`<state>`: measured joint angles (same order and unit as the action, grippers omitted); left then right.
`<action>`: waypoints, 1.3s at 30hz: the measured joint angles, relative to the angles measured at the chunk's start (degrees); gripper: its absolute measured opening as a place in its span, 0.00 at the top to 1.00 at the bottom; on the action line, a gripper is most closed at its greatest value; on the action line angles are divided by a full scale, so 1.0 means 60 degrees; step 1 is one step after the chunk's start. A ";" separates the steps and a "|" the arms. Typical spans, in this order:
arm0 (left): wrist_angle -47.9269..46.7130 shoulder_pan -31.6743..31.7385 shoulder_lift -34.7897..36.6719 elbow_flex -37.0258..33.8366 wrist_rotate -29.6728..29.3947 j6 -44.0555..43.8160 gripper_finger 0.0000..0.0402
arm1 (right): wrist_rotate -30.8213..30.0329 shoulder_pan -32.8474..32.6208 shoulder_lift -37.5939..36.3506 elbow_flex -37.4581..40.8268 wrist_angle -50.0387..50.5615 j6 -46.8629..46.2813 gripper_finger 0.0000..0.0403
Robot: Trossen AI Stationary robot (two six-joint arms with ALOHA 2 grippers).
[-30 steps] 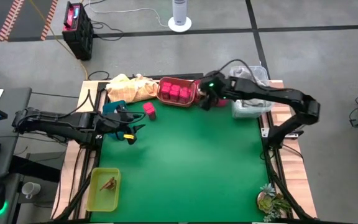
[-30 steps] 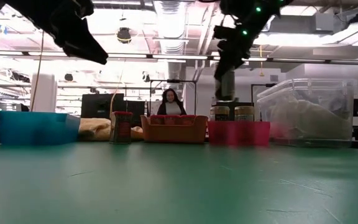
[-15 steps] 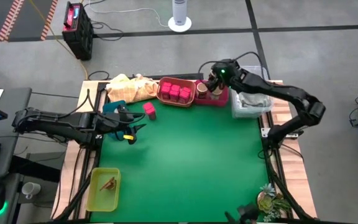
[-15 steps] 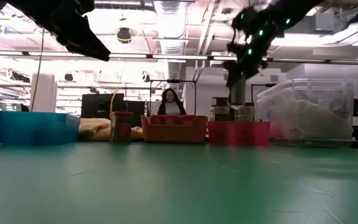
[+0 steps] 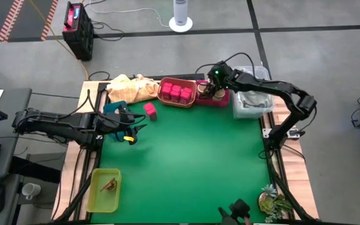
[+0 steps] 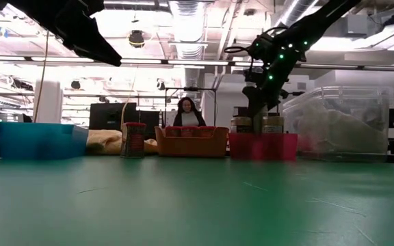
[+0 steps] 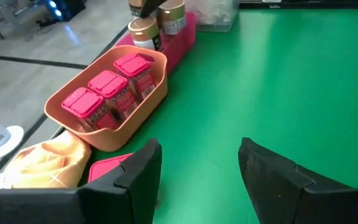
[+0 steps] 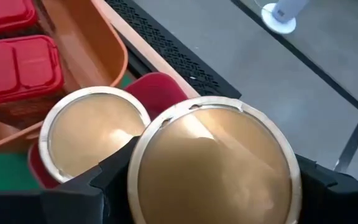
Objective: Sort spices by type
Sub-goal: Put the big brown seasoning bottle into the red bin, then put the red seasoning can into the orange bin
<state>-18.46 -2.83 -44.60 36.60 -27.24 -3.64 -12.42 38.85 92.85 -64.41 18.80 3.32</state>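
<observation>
- Fingers of the right gripper (image 5: 218, 92) clasp a tan round jar (image 8: 213, 163) from both sides, holding it over the magenta tray (image 5: 222, 99) at about one o'clock on the green surface (image 5: 192, 162); in the right wrist view a second round jar (image 8: 92, 134) stands just beside it, already in that tray.
- Fingers of the left gripper (image 5: 132, 132) stand apart and hold nothing; that arm waits near nine o'clock, above the surface's left edge.
- Three pink-red shakers (image 5: 175, 92) sit in a row inside the orange tray (image 5: 162, 97) at twelve o'clock, touching one another.
- One more pink-red shaker (image 5: 150, 110) stands alone on the surface between the orange tray and the left gripper, outside any tray.
- A brown twiggy piece (image 5: 109, 184) lies in the yellow-green tray (image 5: 94, 201) at about seven o'clock.
- A teal tray (image 6: 36, 139) sits near ten o'clock beside the pale yellow cloth (image 5: 130, 87); its contents cannot be made out.
- By the look of it the sort is well along: the shakers, jars and twig each have a tray, and what remains is setting down the held jar and, most likely, moving the stray shaker in with its three fellows.
- Four small shakers can be picked out from where one stands.
</observation>
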 joint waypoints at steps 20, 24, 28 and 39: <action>-0.0011 0.0000 0.0000 0.0000 -0.0019 -0.0036 0.49 | 0.0527 0.0255 0.0010 -0.0012 0.0519 -0.0080 0.04; -0.0007 0.0000 0.0000 0.0000 -0.0025 -0.0036 0.49 | 0.0545 0.0250 -0.0160 0.0014 0.0605 -0.0014 0.06; -0.0004 0.0000 0.0000 0.0000 -0.0025 -0.0036 0.49 | 0.0553 0.0248 -0.0528 -0.0178 0.0971 0.0087 0.07; -0.0007 0.0000 0.0000 0.0000 -0.0029 -0.0048 0.49 | -0.0113 -0.1256 -0.1930 -0.0622 0.0913 0.0190 0.07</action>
<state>-18.50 -2.83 -44.60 36.60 -27.42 -3.93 -13.09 31.32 81.27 -68.15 24.27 4.46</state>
